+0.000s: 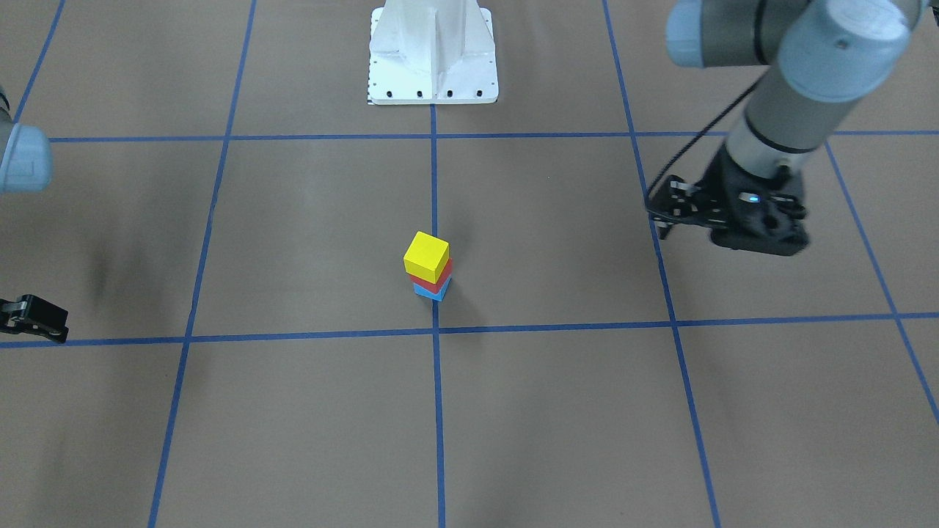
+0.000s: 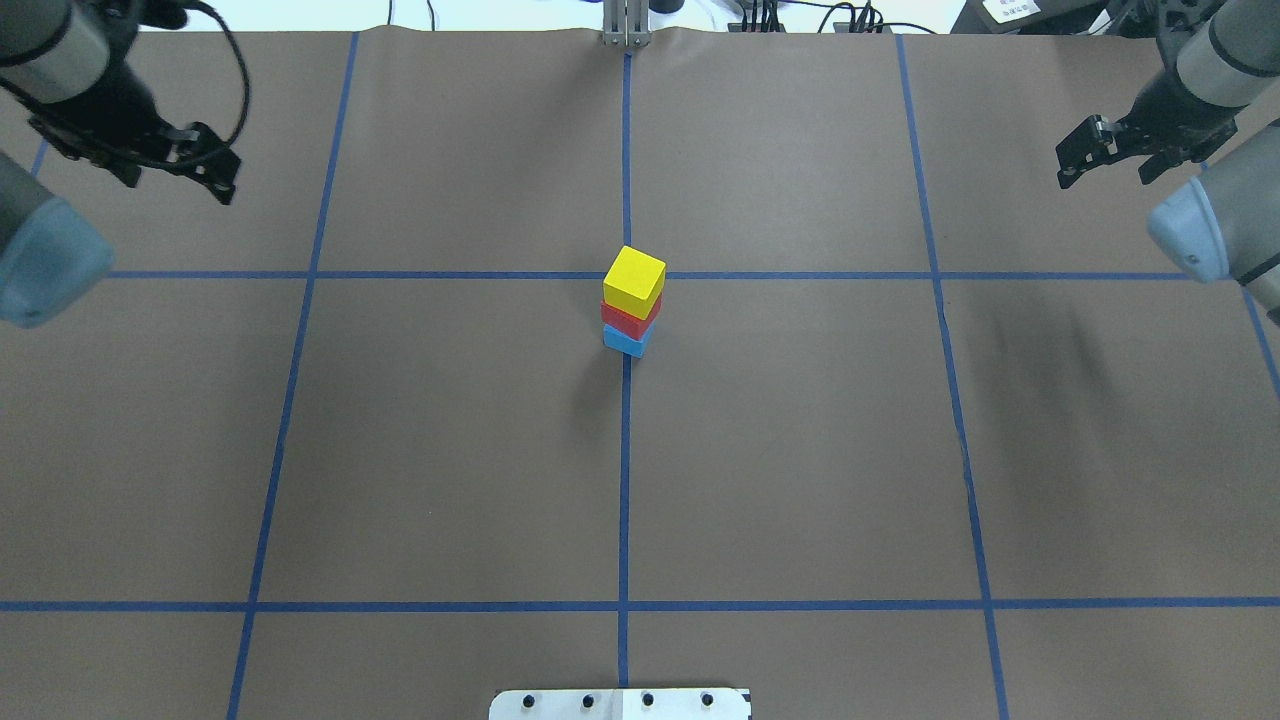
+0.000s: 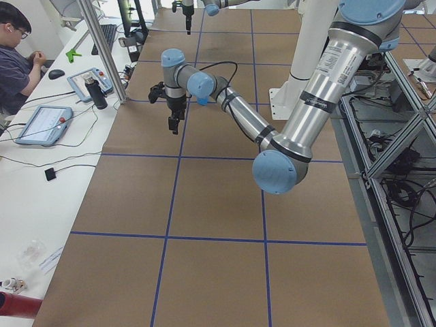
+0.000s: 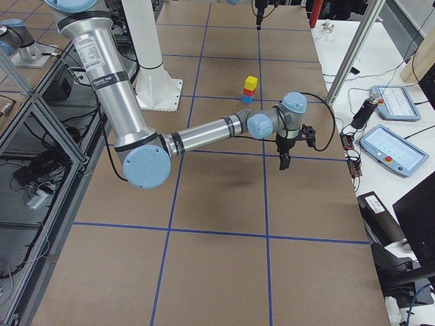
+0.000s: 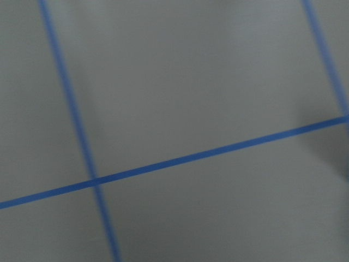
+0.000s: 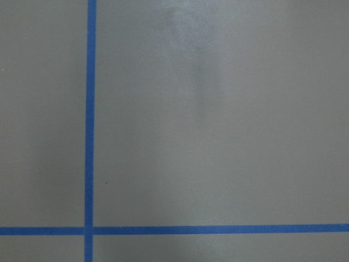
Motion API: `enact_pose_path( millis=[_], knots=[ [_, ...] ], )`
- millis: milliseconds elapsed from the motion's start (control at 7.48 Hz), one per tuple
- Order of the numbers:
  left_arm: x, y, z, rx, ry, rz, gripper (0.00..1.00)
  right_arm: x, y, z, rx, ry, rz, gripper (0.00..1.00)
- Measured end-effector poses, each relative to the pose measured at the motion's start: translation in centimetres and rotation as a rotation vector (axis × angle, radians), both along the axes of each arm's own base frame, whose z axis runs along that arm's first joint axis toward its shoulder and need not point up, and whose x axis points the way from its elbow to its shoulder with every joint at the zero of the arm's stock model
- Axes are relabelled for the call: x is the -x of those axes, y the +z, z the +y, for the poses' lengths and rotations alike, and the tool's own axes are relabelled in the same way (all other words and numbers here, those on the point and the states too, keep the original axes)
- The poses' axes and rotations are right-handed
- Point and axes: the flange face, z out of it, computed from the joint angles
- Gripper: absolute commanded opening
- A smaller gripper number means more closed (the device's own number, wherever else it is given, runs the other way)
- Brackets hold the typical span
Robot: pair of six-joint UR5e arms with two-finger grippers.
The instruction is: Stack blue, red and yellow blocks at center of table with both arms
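Yellow (image 2: 634, 278) tops red (image 2: 628, 322), blue (image 2: 625, 343) (left pincer (image 2: 222, 187) seemingly empty)

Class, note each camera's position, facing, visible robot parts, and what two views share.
Front-facing: across the table, faces the pedestal; left gripper at right.
Overhead: behind the pedestal, looking down; right gripper at right.
Exterior left: table's end; left arm near.
Exterior right: opposite end; right arm near.
Left wrist: down on tape lines; no fingers.
Right wrist: the same.
Shared: yellow block on top, front-facing and overhead.
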Motion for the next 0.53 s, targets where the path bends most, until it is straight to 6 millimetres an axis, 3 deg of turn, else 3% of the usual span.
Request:
enact_pose_path(
  millis=[267, 534],
  knots=[
    [8.8, 9.3, 0.5, -0.013, -0.002, -0.050, 1.00, -2.6, 4.7, 2.0, 0.009, 0.010, 0.017, 1.00],
    [18.0, 18.2, 1.0, 0.019, 0.039, -0.015, 1.00, -6.9, 7.3, 3.2, 0.029, 0.015, -0.022, 1.00]
  ],
)
